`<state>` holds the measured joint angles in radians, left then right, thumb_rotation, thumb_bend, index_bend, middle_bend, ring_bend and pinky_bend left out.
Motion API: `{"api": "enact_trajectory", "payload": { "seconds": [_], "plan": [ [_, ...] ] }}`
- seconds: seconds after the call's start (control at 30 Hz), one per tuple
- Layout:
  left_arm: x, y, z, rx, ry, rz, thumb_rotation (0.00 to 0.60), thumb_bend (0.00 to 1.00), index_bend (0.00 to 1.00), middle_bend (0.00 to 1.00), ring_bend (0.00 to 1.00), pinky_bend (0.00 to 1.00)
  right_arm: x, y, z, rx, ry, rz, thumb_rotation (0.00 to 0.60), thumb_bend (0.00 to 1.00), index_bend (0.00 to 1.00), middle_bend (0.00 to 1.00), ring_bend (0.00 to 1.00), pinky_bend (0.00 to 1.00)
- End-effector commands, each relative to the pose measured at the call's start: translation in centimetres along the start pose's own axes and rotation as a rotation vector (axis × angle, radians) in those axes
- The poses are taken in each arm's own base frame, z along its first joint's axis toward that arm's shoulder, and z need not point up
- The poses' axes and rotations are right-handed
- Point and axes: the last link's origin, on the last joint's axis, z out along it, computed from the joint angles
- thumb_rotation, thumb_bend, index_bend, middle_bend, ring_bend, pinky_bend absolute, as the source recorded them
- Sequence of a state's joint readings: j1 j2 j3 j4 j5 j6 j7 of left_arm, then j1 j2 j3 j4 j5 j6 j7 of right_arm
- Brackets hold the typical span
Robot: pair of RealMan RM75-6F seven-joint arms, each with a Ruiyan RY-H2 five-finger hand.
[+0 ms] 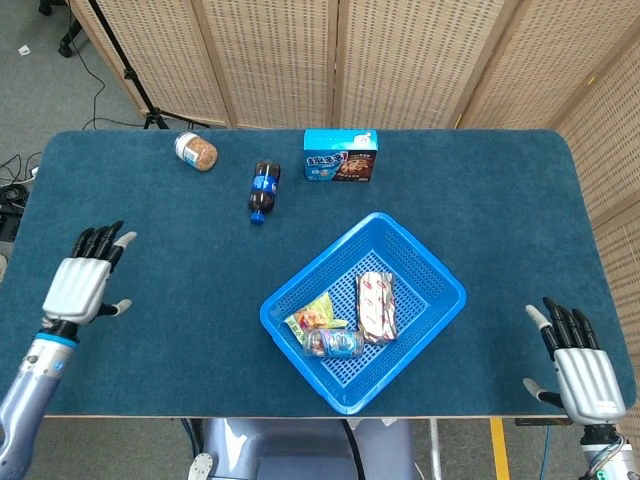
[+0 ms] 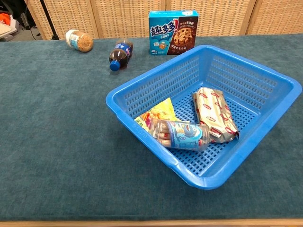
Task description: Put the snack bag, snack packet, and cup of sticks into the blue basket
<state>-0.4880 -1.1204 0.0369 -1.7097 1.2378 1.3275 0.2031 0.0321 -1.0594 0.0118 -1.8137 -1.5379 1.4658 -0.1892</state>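
The blue perforated plastic basket (image 1: pixel 425 262) (image 2: pixel 265 75) sits on the dark teal cloth-covered surface (image 1: pixel 150 230) (image 2: pixel 57 142), toward its near right part. All three task items lie inside it. The silver and red foil snack bag (image 1: pixel 375 305) (image 2: pixel 215 115) lies flat along the basket floor. The clear plastic cup of sticks with a blue label (image 1: pixel 335 344) (image 2: pixel 182 134) lies on its side just beside the bag, touching it at one end. The yellow snack packet (image 1: pixel 310 318) (image 2: pixel 158 111) leans against the basket's left wall, partly covered by the cup.

Behind the basket, well apart from it, are a dark cola bottle with a blue cap (image 1: pixel 263 189) (image 2: pixel 120 53) lying on its side, an upright light-blue cookie box (image 1: pixel 340 156) (image 2: pixel 172 32), and a small tipped-over jar with a white lid and brown contents (image 1: pixel 195 151) (image 2: pixel 79 39).

The left robot hand (image 1: pixel 83 283) hovers near the surface's left edge, fingers spread and holding nothing. The right robot hand (image 1: pixel 578 368) is off the near right corner, likewise spread and empty. Neither touches anything, and nothing stands between them and the basket. Both appear only in the head view.
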Motion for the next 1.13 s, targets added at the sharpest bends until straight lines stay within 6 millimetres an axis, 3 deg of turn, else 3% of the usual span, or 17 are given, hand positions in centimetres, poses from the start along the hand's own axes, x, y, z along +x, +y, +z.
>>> {"api": "enact_trajectory", "payload": {
  "seconds": [0.03,0.27,0.5,1.13],
  "plan": [
    [-0.3,-2.6,-2.9,0.068,0.052,0.058,0.600,0.10,0.00,0.00,0.00,0.00,-0.2,0.0,0.2,-0.004,0.001,-0.014,0.600,0.13,0.09,0.00,0.00,0.00],
    [-0.9,-3.4,-6.3,0.139,0.112,0.037,0.600,0.10,0.00,0.00,0.00,0.00,-0.7,0.0,0.7,-0.010,0.015,-0.041,0.600,0.13,0.09,0.00,0.00,0.00],
    [-1.8,-3.3,-7.9,0.146,0.099,-0.011,0.600,0.12,0.00,0.00,0.00,0.00,-1.1,0.2,1.1,-0.005,0.048,-0.048,0.600,0.13,0.09,0.00,0.00,0.00],
    [-2.3,-4.0,-7.8,0.162,0.087,-0.012,0.600,0.12,0.00,0.00,0.00,0.00,-2.2,-0.6,1.3,0.015,-0.010,-0.059,0.600,0.13,0.09,0.00,0.00,0.00]
  ]
}}
